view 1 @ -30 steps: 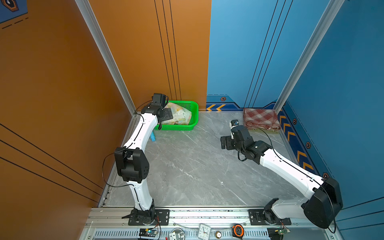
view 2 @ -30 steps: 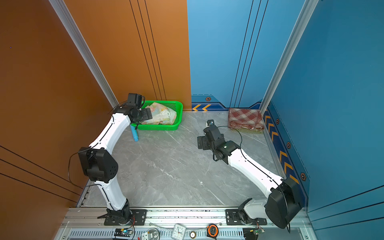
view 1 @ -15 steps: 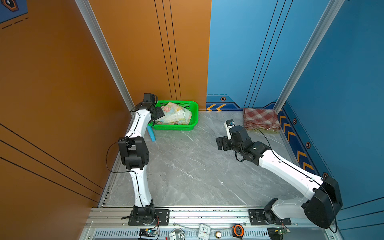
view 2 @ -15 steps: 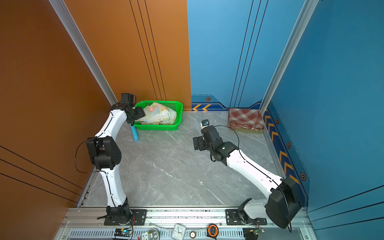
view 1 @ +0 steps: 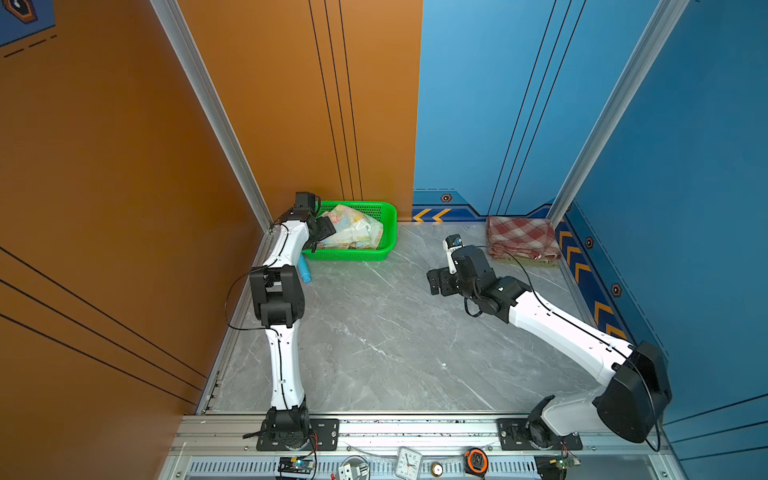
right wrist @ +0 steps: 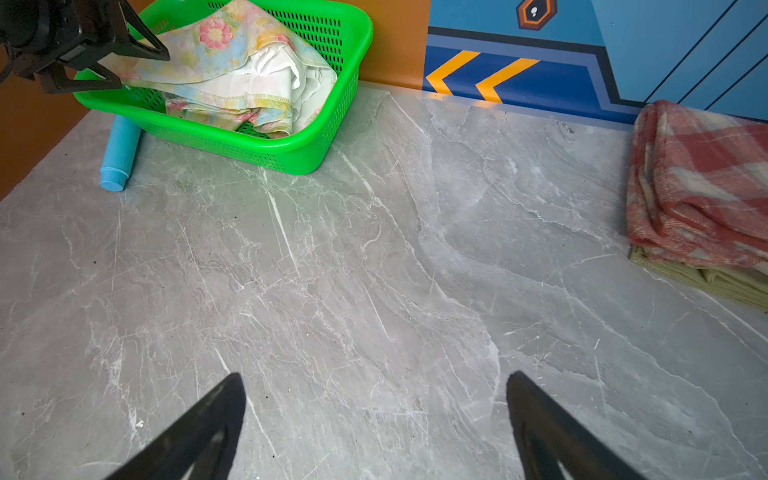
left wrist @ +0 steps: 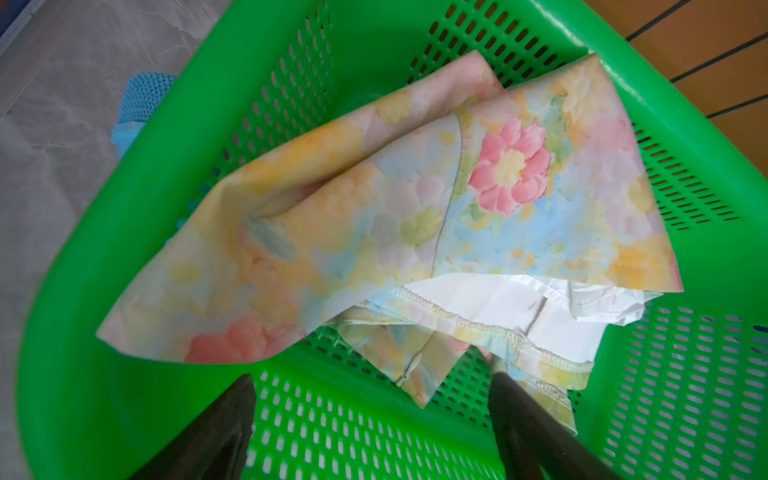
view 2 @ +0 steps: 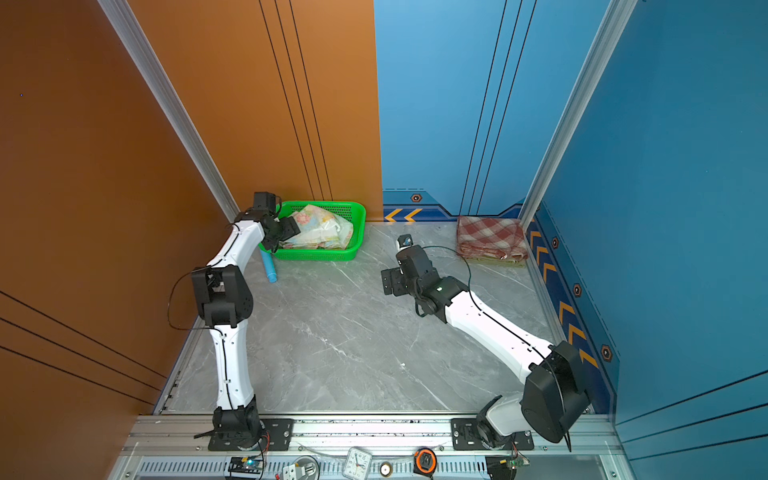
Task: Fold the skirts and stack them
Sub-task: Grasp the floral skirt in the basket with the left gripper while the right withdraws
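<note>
Our left gripper [left wrist: 370, 374] hangs spread wide at the floral skirt [left wrist: 374, 208], which lies crumpled in the green basket [left wrist: 104, 249]. Our right gripper [right wrist: 374, 374] gapes above the table [right wrist: 374, 249]. We see the plaid skirt [right wrist: 698, 178] folded atop the olive skirt [right wrist: 706, 278].

Left arm [view 1: 286, 245] far forward, right arm [view 1: 557, 328] outstretched; both jaws wide apart.

Green plastic mesh basket [view 1: 353, 254] stands on the grey marble-pattern table [view 1: 374, 332], at its far left corner, close against the orange wall [view 1: 291, 104]. A light blue cylinder [view 1: 304, 272] lies flat on the table just beside the basket's left end. Yellow chevrons [view 1: 432, 215] mark the base of the blue wall [view 1: 478, 104]. On the front rail, near each other, are a small white clock [view 1: 408, 463] and an orange-and-black tape measure [view 1: 476, 460].
</note>
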You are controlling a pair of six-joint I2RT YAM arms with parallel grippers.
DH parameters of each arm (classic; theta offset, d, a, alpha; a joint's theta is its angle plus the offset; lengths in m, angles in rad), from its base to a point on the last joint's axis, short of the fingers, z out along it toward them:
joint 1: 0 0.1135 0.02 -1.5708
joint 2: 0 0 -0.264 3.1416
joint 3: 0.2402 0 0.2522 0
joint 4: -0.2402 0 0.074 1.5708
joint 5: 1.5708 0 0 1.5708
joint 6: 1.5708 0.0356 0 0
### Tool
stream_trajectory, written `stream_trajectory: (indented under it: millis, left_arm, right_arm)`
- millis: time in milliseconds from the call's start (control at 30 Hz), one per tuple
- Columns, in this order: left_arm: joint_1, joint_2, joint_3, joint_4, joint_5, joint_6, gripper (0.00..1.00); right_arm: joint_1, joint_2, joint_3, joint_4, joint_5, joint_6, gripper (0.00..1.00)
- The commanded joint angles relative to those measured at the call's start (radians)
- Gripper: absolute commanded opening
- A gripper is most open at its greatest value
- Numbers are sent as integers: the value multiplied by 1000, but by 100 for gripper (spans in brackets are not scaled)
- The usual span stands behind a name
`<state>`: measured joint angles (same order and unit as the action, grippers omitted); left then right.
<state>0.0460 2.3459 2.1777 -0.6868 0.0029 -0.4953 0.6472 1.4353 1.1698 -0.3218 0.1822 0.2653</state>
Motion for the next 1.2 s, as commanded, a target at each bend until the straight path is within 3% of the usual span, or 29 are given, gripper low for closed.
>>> stream_trajectory:
  millis: [0, 300, 567, 633, 667, 733, 900, 1167]
  left_arm:
    - [6, 39, 48, 4, -9, 6, 90]
    - [9, 134, 133, 73, 7, 14, 90]
    - [11, 212, 171, 175, 79, -30, 78]
    - [8, 229, 180, 194, 102, -35, 70]
    - [7, 235, 182, 203, 116, -42, 62]
    - [8, 232, 164, 240, 142, -57, 35]
    - [6, 171, 89, 361, 186, -97, 0]
    - [-4, 58, 38, 443, 261, -166, 0]
  right_arm:
    - [1, 21, 30, -22, -10, -2, 97]
    - [0, 47, 71, -47, -3, 6, 97]
    - [5, 70, 112, -78, -2, 28, 96]
    - [7, 67, 110, -82, 2, 35, 96]
    - [8, 65, 111, -85, 3, 37, 96]
    - [9, 63, 112, -92, 8, 40, 96]
    - [11, 50, 105, -94, 19, 44, 95]
    - [-5, 27, 74, -84, 19, 75, 95]
